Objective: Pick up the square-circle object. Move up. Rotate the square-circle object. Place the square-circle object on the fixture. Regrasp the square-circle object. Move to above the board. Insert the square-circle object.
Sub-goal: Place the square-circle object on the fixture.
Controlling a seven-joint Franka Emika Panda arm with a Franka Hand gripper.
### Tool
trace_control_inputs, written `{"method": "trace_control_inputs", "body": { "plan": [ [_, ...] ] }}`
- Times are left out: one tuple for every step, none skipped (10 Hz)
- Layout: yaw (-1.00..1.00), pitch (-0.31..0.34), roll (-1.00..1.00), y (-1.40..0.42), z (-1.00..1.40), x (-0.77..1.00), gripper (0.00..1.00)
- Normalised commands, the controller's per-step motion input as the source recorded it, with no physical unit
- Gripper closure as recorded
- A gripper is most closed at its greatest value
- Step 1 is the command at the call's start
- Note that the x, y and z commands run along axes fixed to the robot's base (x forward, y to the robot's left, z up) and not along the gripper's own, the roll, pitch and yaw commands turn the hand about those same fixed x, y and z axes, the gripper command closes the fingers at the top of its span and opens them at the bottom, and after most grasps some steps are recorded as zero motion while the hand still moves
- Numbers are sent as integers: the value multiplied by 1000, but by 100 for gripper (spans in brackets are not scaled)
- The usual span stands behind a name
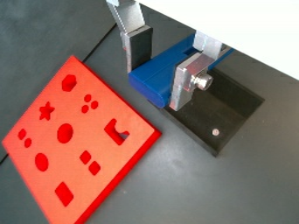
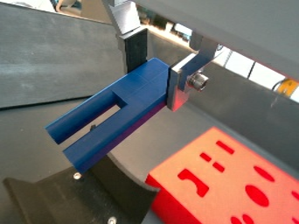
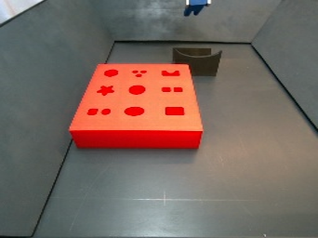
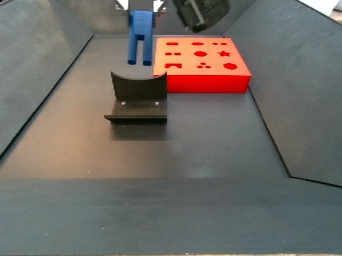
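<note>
The square-circle object (image 1: 149,80), a long blue peg with a slot, is clamped between my gripper's (image 1: 159,79) fingers, so the gripper is shut on it. In a side view the peg (image 4: 139,42) hangs upright in the air just above the fixture (image 4: 136,95), with the gripper (image 4: 140,9) at its upper end. From a wrist view the peg (image 2: 111,109) points down toward the fixture's base plate (image 2: 65,197). The red board (image 3: 137,100) lies flat on the floor, with the fixture (image 3: 199,60) behind it. Only the peg's tip (image 3: 195,6) shows there.
Grey walls enclose the floor on all sides. The board (image 4: 201,58) sits beyond the fixture, close to a side wall. The fixture's black base plate (image 1: 225,109) lies beside the board's (image 1: 76,140) edge.
</note>
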Motion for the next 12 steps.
{"method": "trace_control_inputs", "body": {
  "plan": [
    [-89,94,-262,30,-14,175,100],
    [-90,82,-201,32,-13,96,100],
    [14,266,-1000,134,-1000,122,100],
    [8,258,-1000,135,-1000,127,100],
    [-68,302,-1000,138,-1000,146,100],
    [-116,294,-857,135,-1000,162,100],
    [-176,242,-642,139,-1000,181,100],
    [-202,214,-531,141,-1000,187,100],
    [-231,137,-279,138,-1000,204,100],
    [-232,106,-218,135,-1000,206,100],
    [-217,46,-172,119,-862,176,100],
    [-207,22,-168,104,-727,154,100]
  ]
}}
